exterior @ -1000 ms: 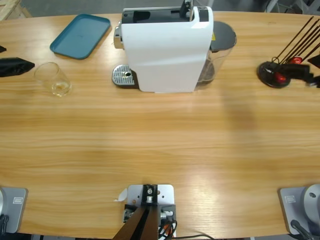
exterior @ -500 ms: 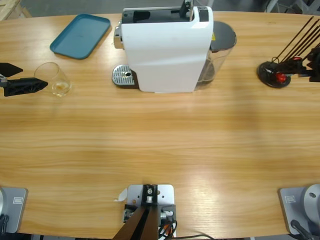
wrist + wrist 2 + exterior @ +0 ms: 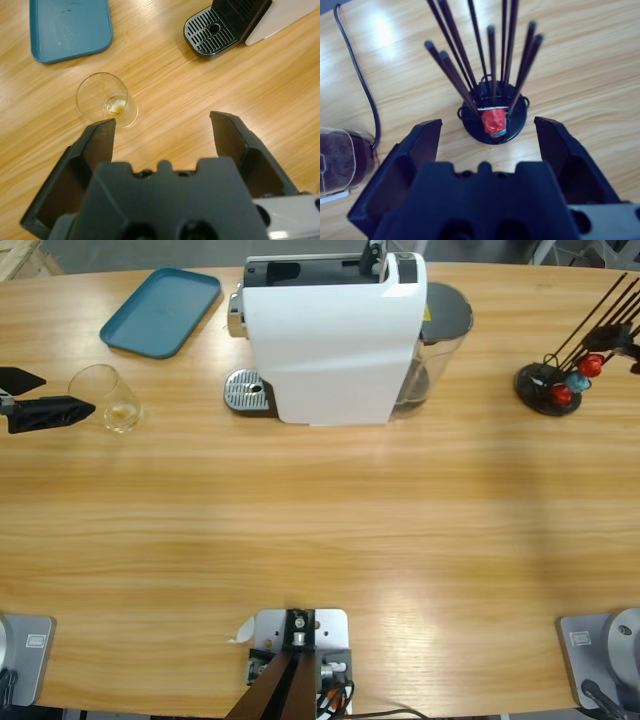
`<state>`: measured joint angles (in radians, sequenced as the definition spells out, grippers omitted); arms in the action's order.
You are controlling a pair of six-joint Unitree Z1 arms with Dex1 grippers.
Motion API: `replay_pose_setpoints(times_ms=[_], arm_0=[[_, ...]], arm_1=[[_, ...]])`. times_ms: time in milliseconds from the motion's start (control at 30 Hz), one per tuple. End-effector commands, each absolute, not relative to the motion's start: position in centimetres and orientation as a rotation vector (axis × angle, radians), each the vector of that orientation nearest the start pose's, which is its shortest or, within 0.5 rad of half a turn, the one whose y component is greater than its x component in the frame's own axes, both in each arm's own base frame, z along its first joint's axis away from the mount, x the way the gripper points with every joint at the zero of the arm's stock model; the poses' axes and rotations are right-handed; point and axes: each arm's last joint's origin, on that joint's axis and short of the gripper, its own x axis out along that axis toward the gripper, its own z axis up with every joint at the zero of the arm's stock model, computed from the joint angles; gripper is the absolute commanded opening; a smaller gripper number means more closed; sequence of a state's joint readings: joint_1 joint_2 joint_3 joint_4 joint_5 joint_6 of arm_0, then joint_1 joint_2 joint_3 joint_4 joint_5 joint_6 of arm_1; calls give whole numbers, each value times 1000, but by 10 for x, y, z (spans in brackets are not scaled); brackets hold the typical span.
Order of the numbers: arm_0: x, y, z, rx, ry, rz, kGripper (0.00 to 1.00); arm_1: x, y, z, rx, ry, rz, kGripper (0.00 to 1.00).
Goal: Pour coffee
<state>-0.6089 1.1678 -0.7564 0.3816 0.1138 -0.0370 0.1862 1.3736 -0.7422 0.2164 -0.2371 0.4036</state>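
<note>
A small clear glass (image 3: 104, 396) stands at the table's left with a thin amber layer of coffee (image 3: 122, 418) in its bottom. My left gripper (image 3: 64, 392) comes in from the left edge, open, its tips just short of the glass. In the left wrist view the glass (image 3: 106, 100) and coffee (image 3: 117, 105) sit just beyond the left jaw of the open gripper (image 3: 162, 122). My right gripper (image 3: 622, 346) is at the far right edge, partly cut off. Its wrist view shows the gripper (image 3: 487, 123) open and looking at a red capsule (image 3: 493, 121).
A big white coffee machine (image 3: 335, 335) with a metal drip tray (image 3: 248, 392) stands at the back middle. A teal tray (image 3: 160, 308) lies back left. A black capsule holder (image 3: 548, 390) with thin rods and red capsules (image 3: 591, 364) stands at the right.
The left gripper came in from the left edge, opened and stopped beside the glass. The right gripper drew back from the capsule holder toward the right edge, uncovering a red capsule.
</note>
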Motion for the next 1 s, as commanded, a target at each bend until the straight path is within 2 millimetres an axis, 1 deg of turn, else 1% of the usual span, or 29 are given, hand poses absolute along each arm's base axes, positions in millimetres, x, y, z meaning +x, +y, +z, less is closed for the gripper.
replay_pose_setpoints(times_ms=[33, 267, 367, 533, 600, 667, 1000], arm_0=[[137, -88, 296, 247, 773, -426, 816], [137, -88, 296, 248, 772, -425, 816], [137, -88, 296, 246, 773, -424, 816], [137, -88, 296, 244, 772, -423, 816], [137, -88, 296, 244, 773, -423, 816], [137, -88, 296, 245, 774, -423, 816], [138, -89, 295, 244, 778, -420, 816]], arm_1=[[224, 28, 256, 209, 876, -231, 812], [224, 28, 252, 211, 895, -238, 804], [228, 28, 247, 209, 923, -244, 805], [230, 29, 245, 214, 928, -252, 806], [230, 29, 245, 212, 928, -255, 797], [230, 28, 245, 211, 928, -257, 757], [236, 23, 242, 219, 935, -292, 752]])
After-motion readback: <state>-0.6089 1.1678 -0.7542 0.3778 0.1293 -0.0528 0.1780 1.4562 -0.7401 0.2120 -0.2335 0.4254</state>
